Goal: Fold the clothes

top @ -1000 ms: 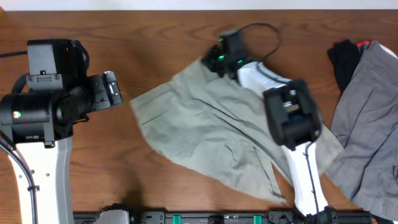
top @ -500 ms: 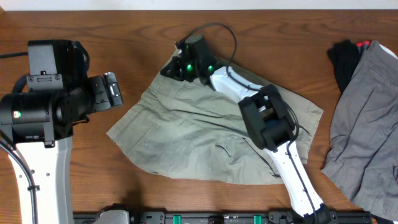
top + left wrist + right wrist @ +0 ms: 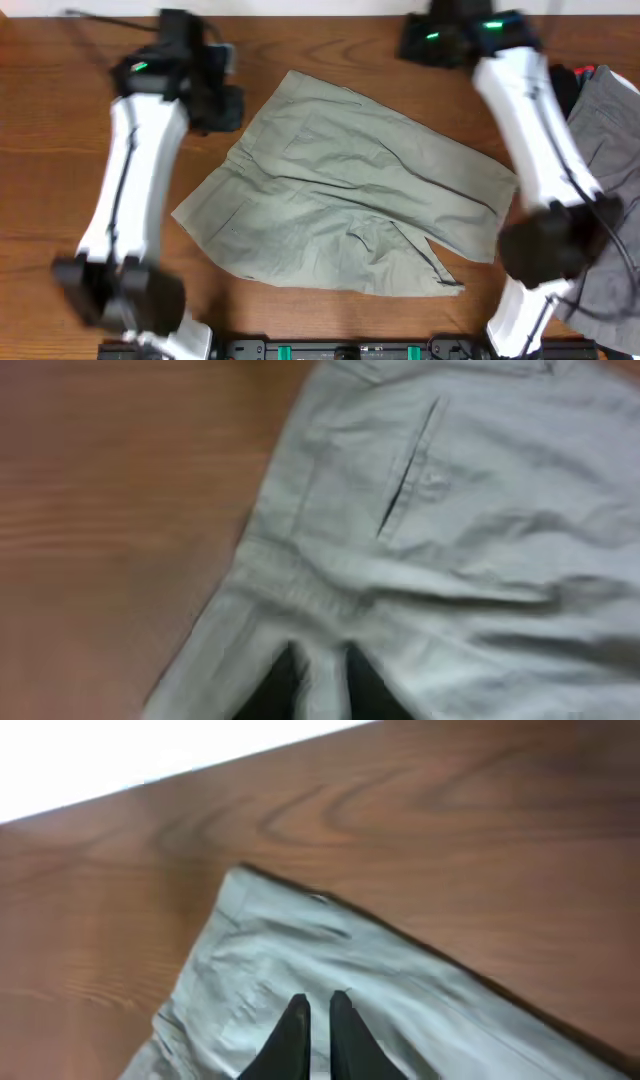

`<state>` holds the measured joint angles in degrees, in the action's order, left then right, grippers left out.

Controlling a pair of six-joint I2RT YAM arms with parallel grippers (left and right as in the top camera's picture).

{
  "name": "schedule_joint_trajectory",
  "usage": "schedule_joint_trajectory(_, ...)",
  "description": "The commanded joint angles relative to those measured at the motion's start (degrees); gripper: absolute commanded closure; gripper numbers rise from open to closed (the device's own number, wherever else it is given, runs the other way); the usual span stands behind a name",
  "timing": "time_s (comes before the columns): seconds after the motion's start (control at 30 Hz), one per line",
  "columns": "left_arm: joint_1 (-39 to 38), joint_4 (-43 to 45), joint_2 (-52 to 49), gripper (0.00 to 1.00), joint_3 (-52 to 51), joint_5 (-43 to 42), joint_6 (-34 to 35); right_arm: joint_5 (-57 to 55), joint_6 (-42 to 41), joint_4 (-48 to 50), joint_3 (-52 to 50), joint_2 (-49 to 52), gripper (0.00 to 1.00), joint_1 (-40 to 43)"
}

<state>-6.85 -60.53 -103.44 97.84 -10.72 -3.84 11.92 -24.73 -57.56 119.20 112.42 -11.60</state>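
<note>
Two arms, one fold barely begun, I'd say: the shorts (image 3: 350, 200) lie spread mid-table (image 3: 50, 150), left gripper (image 3: 320, 678) empty above their edge, right gripper (image 3: 312, 1020) pressed together, empty, beyond them, so next grip and carry that edge across.

The brown wooden surface (image 3: 40, 150) carried pale khaki-green shorts (image 3: 350, 200) spread across the frame's centre, a grey garment (image 3: 605, 130) at the right edge, and a small black cloth (image 3: 566, 88) at upper right.

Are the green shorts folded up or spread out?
Spread out. The shorts lie wide open on the table, wrinkly, with both legs showing and no neat fold yet.
</note>
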Motion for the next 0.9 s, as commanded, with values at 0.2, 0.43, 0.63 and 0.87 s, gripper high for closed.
schedule_joint_trajectory(0.2,-7.4,12.0,-16.0,0.94,-0.3,-0.8,-19.1,-4.4,5.5,-12.5,0.0,-4.9,0.92,3.5)
schedule_joint_trajectory(0.43,-8.0,19.4,-24.5,0.94,-0.3,-0.2,-20.7,-5.3,5.5,-15.4,0.0,-4.8,0.96,3.5)
schedule_joint_trajectory(0.63,-7.9,21.4,-29.5,0.94,-0.3,0.0,-20.7,-5.7,5.5,-15.7,0.0,-4.8,0.98,3.4)
schedule_joint_trajectory(0.87,-4.9,27.2,-35.7,0.94,-0.3,22.1,-5.4,-5.7,5.5,-16.5,0.0,-4.8,0.98,3.4)
